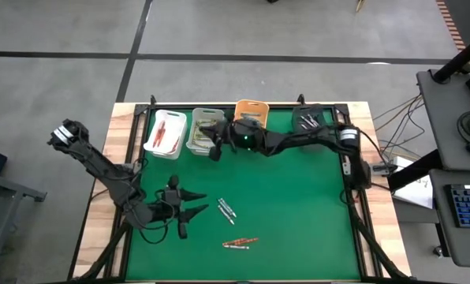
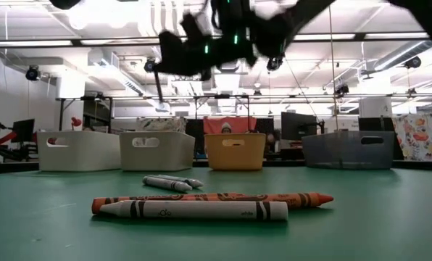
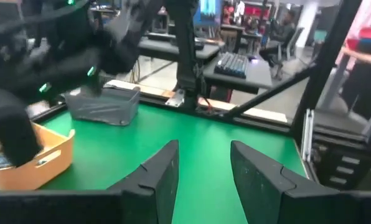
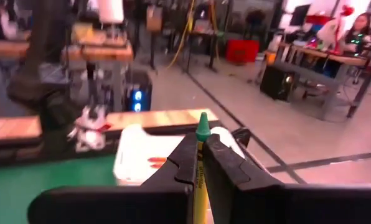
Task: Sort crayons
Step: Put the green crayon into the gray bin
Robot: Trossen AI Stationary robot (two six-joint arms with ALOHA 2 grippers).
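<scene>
Right gripper (image 4: 198, 163) clamped tight on a crayon (image 4: 200, 155), green tip up, above the grey bin (image 1: 204, 132). Left gripper (image 3: 204, 177) parted and empty, near four loose crayons (image 1: 233, 226) well short of the bin.

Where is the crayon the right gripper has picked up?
The green-tipped crayon is pinched in the right gripper, up over the grey bin in the back row, beside the white bin.
</scene>
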